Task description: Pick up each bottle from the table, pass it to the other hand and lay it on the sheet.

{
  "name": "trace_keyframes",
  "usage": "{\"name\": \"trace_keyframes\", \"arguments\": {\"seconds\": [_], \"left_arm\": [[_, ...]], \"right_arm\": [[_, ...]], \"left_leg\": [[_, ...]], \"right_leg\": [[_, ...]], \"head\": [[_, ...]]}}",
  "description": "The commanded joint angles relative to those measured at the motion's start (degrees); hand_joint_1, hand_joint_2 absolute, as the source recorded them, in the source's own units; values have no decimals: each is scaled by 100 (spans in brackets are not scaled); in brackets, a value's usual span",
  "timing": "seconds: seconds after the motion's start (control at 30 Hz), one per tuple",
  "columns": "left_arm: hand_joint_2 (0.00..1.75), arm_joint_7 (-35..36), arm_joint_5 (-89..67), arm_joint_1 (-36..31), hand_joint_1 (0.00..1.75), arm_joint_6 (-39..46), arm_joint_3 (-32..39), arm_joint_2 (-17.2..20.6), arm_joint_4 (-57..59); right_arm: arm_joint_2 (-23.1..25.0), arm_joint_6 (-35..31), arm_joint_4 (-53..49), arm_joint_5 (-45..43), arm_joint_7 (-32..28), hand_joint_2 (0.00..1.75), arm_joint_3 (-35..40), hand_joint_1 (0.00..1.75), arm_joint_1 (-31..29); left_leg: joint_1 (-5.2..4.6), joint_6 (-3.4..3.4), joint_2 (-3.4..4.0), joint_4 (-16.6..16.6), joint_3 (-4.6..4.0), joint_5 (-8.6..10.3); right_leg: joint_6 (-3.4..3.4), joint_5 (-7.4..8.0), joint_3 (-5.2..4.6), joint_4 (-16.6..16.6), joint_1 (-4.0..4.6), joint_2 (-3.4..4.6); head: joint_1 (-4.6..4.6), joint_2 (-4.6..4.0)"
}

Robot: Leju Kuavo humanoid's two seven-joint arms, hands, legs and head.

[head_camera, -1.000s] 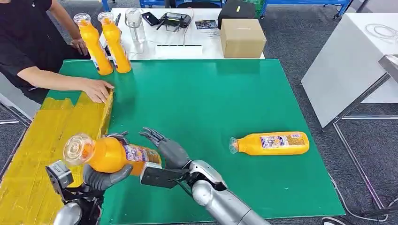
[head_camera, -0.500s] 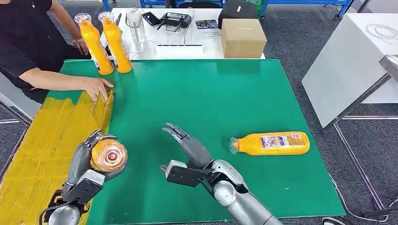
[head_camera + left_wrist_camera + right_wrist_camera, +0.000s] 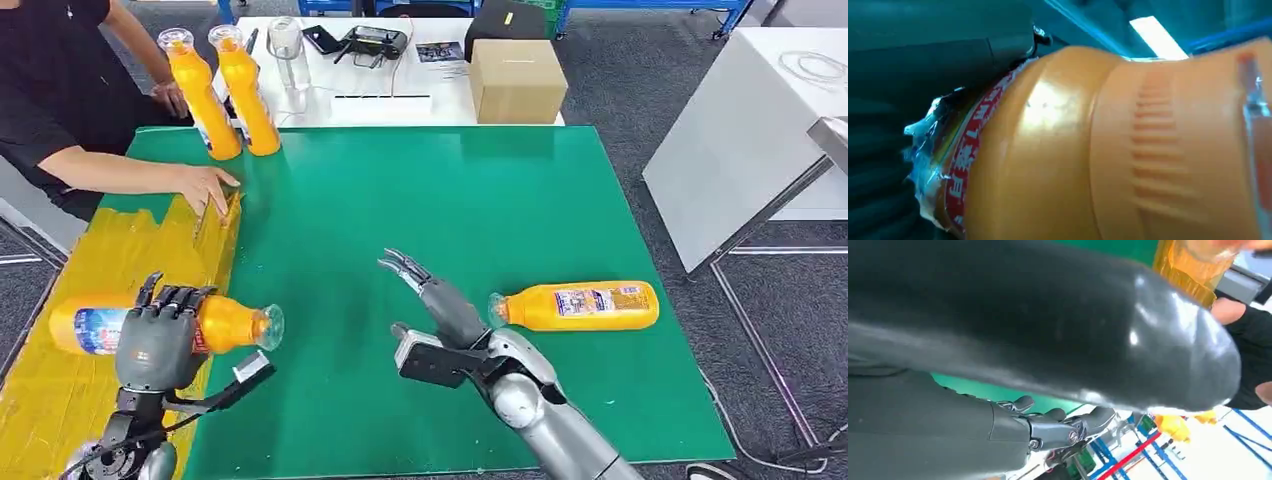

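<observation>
- From the head view: the robot's left hand [image 3: 158, 335] is gripping an orange plastic juice bottle with a clear cap [image 3: 165, 325], holding it on its side over the yellow taped sheet [image 3: 60, 390] at the left edge of the green table mat [image 3: 450, 200]. The cap end is pointing toward the mat and the base toward the sheet's outer edge. I cannot tell whether the bottle is touching the sheet or hanging just above it; I judge the laying-down to be under way and not finished.
- The right hand [image 3: 440, 305] is holding nothing, its fingers spread apart over the mat, just beside the cap of a second orange bottle lying on its side [image 3: 575, 305]. That one is waiting on the table, so I judge a full pick, pass and lay to be left for it.
- Two more upright orange bottles [image 3: 222, 90] are standing at the far left corner of the mat, near a person's hand [image 3: 207, 187] that is resting on the sheet's far end. They may be next in line.
- From the left wrist view: the bottle's orange ribbed shoulder and red-edged label [image 3: 1108, 150] are sitting close against the dark hand [image 3: 923, 65], so the hold looks firm.
- From the right wrist view: the thick grey thumb [image 3: 1073, 335] is looming large, and the darker fingers [image 3: 1058, 425] are lying loosely apart with nothing between them.
</observation>
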Motion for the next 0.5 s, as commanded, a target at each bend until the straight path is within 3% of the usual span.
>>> {"name": "trace_keyframes", "arguments": {"seconds": [0.03,0.17,0.3,0.37,0.5], "left_arm": [[175,1157,-100,-901,175,223,-2593,1450,2071],[175,1213,-100,-996,175,-150,-2730,1450,2222],[175,-300,-100,-1024,175,-320,-2074,1171,3483],[175,-1275,-100,-945,175,-316,-1326,985,3913],[175,-1847,-100,-799,175,-374,-1040,905,3798]], "right_arm": [[-233,72,162,-61,-21,0,150,0,-399],[-240,72,177,-72,-32,0,193,0,-413],[-216,89,321,-114,-117,0,251,0,-566],[-184,99,398,-126,-156,0,232,0,-613],[-146,101,500,-122,-199,0,209,0,-595]], "left_leg": [[-19,-2,-10,-17,30,3],[-14,3,-22,-8,26,-3],[-12,-1,-6,-13,18,4],[-18,-2,-1,-16,24,3],[-21,-2,-37,-24,41,11]], "right_leg": [[-4,-9,20,14,-18,-5],[2,-14,25,23,-15,-15],[-1,-4,12,18,-14,4],[-3,-4,16,20,-19,9],[-19,-11,45,16,-20,-20]], "head": [[-4,0],[2,0],[2,0],[0,0],[-2,0]]}}
